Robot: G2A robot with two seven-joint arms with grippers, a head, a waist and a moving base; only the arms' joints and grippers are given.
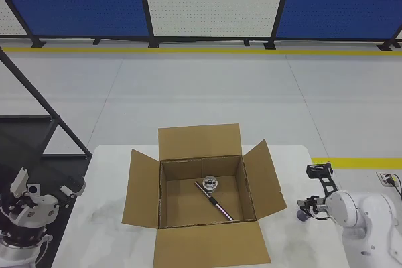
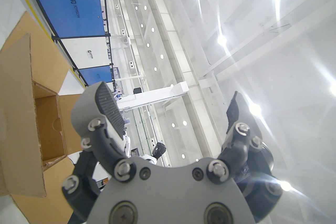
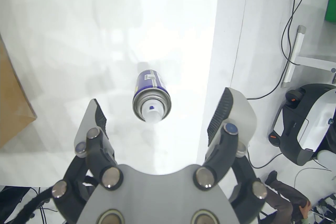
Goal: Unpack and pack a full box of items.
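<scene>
Spray can (image 3: pixel 151 88) beneath wide-open right hand (image 3: pixel 161 100)

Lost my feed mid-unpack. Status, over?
Left pincer open, empty, pointing up. Right pincer open over upright spray can, not touching. Box open, rod and round metal part inside. Nothing between pincer and can.

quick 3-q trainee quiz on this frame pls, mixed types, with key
1. True or false: the brown cardboard box on the white table has its flaps shut.
2. The open right gripper hangs above which thing? A) upright blue spray can B) red mug C) tape roll
3. How many items lie in the box?
Key: 1 false, the flaps are open. 2 A. 3 two: a slim metal rod and a round silver metal part.
</scene>
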